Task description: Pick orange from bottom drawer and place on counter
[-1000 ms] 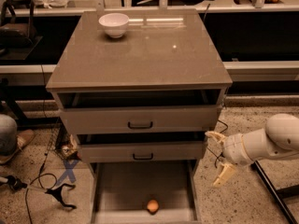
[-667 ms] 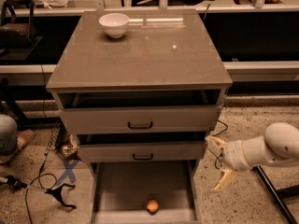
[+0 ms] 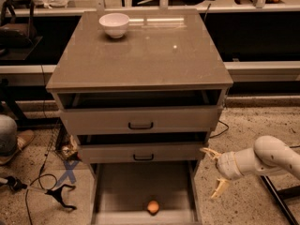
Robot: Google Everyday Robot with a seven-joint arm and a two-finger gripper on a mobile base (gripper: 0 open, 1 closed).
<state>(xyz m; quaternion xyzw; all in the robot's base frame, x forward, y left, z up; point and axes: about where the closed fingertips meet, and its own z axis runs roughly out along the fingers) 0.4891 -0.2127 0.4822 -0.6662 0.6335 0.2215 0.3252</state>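
The orange (image 3: 153,206) lies near the front edge of the open bottom drawer (image 3: 122,186), a shallow grey tray pulled out under the two upper drawers. The counter (image 3: 140,55) is the glossy grey-brown top of the cabinet. My gripper (image 3: 213,171) hangs to the right of the drawers, beside the bottom drawer's right wall and above floor level. Its two pale fingers are spread apart and hold nothing. It is right of the orange and higher than it, not touching it.
A white bowl (image 3: 114,24) stands at the back left of the counter. The top drawer (image 3: 140,118) and middle drawer (image 3: 140,151) stick out slightly. Cables and a blue tape cross (image 3: 68,172) lie on the floor at left. A dark leg (image 3: 276,196) runs behind my arm.
My arm and gripper have dropped lower and drawn slightly left towards the bottom drawer's right side. The orange and drawers have not moved.
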